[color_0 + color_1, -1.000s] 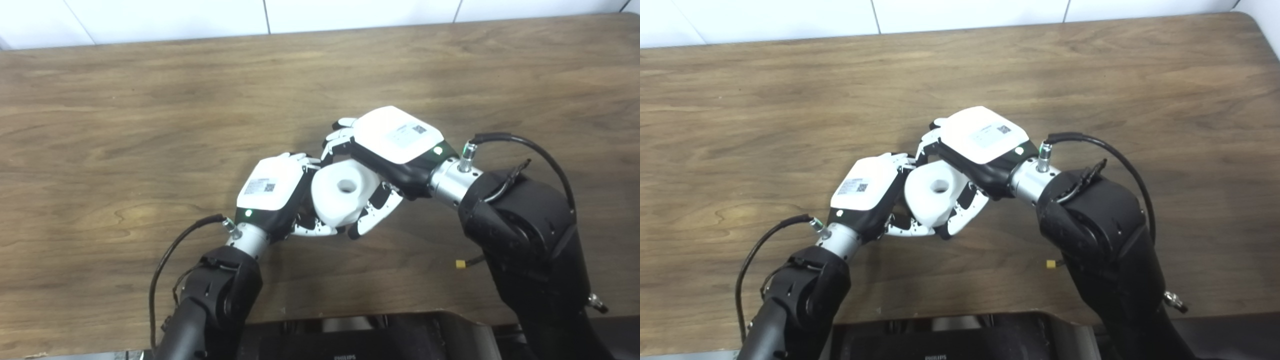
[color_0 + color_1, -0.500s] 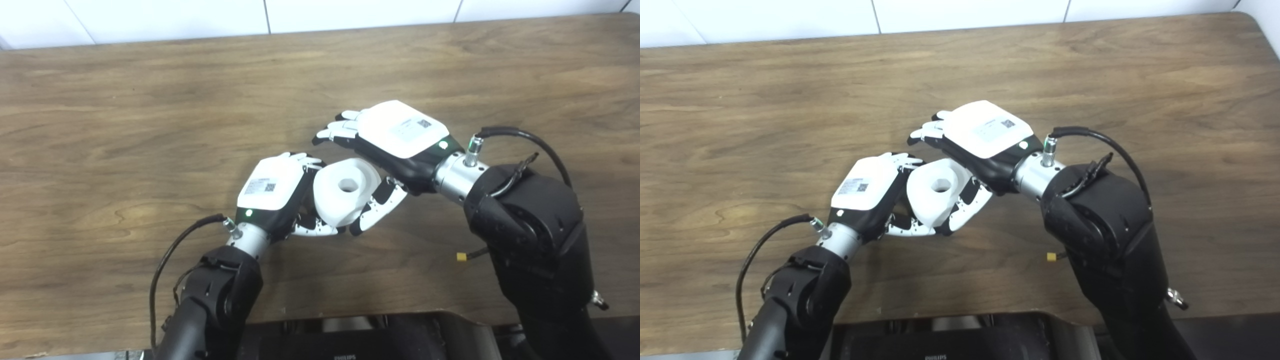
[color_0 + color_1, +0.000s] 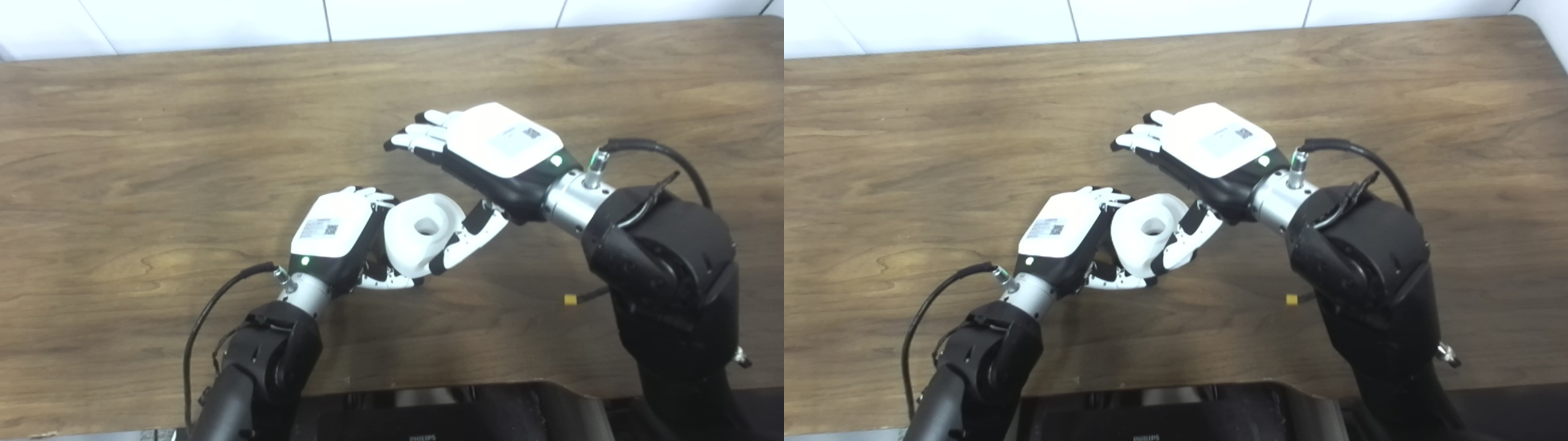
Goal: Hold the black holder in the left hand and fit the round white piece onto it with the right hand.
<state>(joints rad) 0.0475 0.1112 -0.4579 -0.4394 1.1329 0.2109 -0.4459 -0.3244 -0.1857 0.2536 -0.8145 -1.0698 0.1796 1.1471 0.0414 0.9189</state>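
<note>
White round piece (image 3: 421, 236) sits mid-table, against the left hand (image 3: 335, 236), whose fingers curl around its left side; any black holder is hidden. Right hand (image 3: 490, 153) hovers far-right of it, fingers spread, thumb touching its right edge. Bare wooden table (image 3: 122, 153) surrounds them.

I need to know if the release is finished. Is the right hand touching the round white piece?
Cannot tell: right hand is open, its fingers clear above the round white piece, but in both views its thumb lies against the piece's side.
</note>
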